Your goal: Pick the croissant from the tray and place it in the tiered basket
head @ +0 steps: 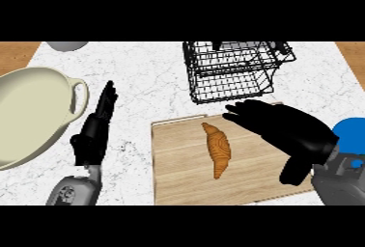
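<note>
A golden-brown croissant point(217, 149) lies lengthwise on the wooden tray point(178, 173) in the lower middle of the head view. My right hand point(285, 128) hovers over the tray's right part, just right of the croissant, its fingers relaxed and spread toward the tray's far edge, holding nothing. The black wire tiered basket point(231, 70) stands beyond the tray at the top centre. My left hand point(96, 128) rests at the left with straight fingers pointing up, clear of the tray.
A large cream-coloured pot point(32, 113) with a side handle sits at the far left. A grey round object point(68, 45) shows at the top left edge. A blue object point(353, 132) lies at the right edge, behind my right wrist.
</note>
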Motion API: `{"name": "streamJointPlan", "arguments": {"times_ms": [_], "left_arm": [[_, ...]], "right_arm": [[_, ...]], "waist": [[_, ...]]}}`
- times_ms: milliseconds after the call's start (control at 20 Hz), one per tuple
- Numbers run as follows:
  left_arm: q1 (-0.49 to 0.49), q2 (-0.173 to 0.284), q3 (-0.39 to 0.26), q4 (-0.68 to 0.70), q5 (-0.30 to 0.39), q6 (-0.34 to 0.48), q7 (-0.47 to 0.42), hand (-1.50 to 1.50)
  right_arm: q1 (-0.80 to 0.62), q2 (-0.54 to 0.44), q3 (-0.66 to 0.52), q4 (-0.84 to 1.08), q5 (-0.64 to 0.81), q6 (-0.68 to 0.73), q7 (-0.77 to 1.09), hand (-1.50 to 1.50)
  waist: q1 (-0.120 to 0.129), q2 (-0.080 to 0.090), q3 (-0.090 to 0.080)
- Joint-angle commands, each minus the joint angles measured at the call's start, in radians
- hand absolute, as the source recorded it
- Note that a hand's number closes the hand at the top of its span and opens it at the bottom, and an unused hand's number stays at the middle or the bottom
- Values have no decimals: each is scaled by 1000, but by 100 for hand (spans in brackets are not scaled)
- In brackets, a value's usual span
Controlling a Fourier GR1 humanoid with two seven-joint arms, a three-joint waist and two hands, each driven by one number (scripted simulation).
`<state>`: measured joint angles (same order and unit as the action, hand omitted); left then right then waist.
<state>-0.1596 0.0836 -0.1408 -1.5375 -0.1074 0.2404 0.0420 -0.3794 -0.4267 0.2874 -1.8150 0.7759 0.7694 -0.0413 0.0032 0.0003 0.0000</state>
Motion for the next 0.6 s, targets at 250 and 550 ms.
{"name": "streamJointPlan", "arguments": {"times_ms": [250,550], "left_arm": [[2,6,54,-17,7,-45,11,0],[5,-9,35,-43,-30,-40,53,0]], "right_arm": [[0,47,-12,123,93,-24,-113,-150],[-56,99,-27,172,94,20,-137,-150]], "waist": [[0,0,0],[0,-1,0]]}}
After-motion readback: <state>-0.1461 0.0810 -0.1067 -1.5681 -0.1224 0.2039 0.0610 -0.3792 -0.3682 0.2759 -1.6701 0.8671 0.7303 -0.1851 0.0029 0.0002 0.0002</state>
